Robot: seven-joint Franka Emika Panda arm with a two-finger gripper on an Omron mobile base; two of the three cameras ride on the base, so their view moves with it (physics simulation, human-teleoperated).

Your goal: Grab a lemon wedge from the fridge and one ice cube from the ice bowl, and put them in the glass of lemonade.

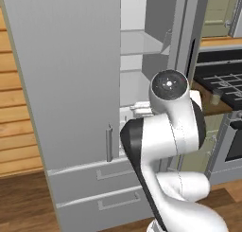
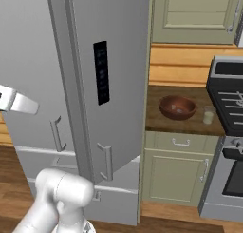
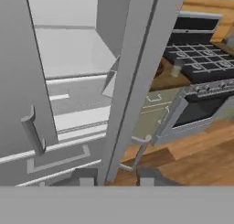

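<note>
Standing half-open, the fridge [image 3: 132, 81] door edge blocks the gripper [image 3: 113, 176], jaws apart; stove [image 3: 201, 63] beside.

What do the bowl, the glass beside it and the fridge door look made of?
Ice bowl: probably wood, reddish-brown with a soft sheen. Glass of lemonade: pale, translucent, likely glass or clear plastic. Fridge door: smooth matte grey, like brushed metal, though rendered.

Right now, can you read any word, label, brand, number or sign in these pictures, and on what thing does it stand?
None can be read.
The fridge door carries a dark panel with faint marks, too small and blurred to read.
</note>
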